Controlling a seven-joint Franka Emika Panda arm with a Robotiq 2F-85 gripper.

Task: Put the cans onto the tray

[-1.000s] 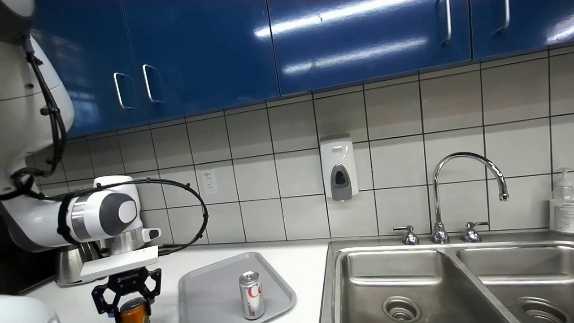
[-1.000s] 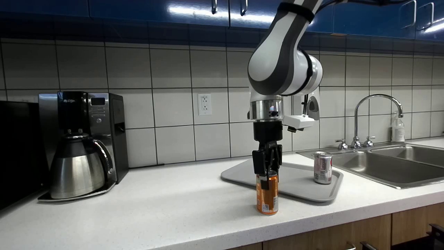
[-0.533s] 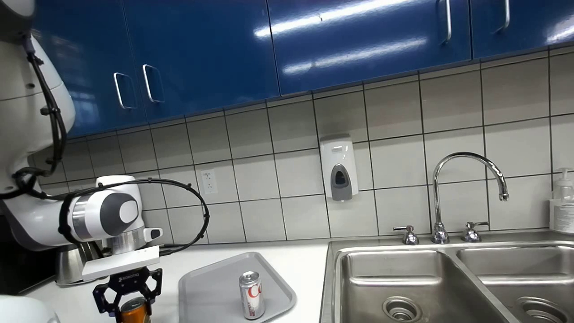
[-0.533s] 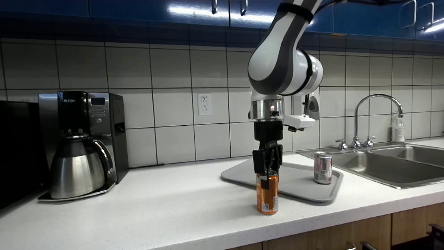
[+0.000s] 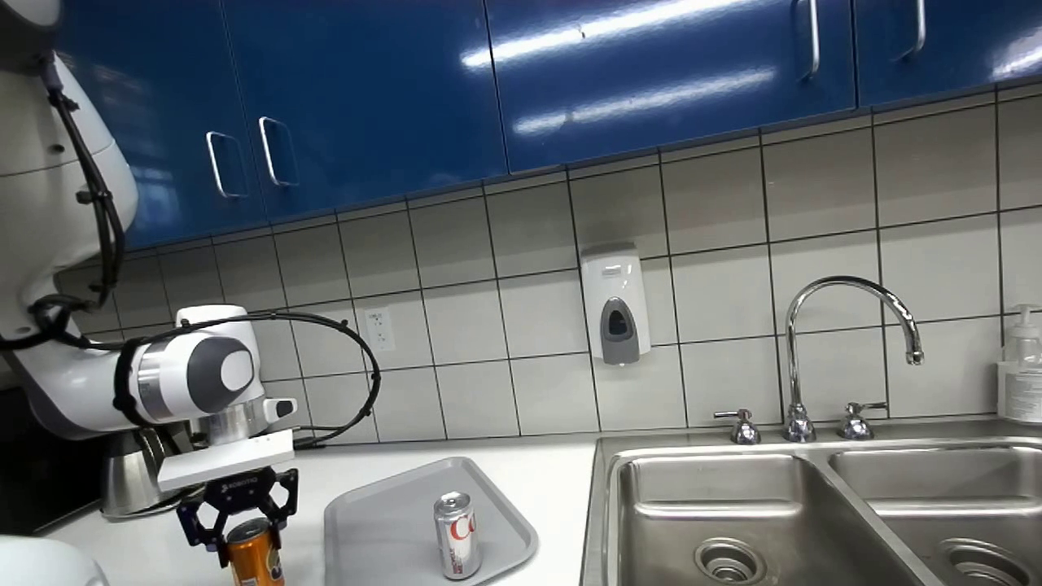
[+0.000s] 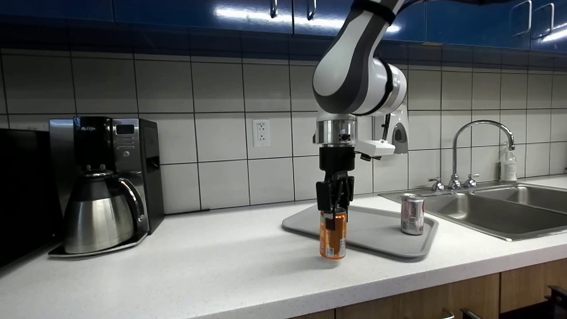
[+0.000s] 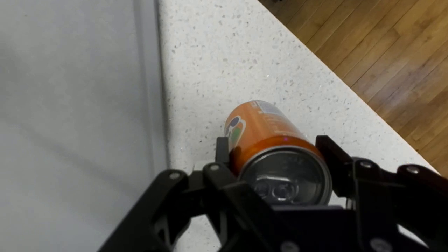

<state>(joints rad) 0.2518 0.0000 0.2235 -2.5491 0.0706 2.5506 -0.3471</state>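
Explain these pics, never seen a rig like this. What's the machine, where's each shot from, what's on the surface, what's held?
The machine is a white-and-grey robot arm ending in a black two-fingered gripper. Two cameras stand outside it and watch from different places; the close-up comes from a camera on its wrist, looking down along the gripper. On the white speckled countertop lies a flat light-grey rectangular tray with a low rim; a silver metal can with red lettering stands upright on it. Also there: a black-and-steel coffee maker and a steel double sink. The gripper is closed on an orange metal can, beside the tray and apparently just clear of the countertop.
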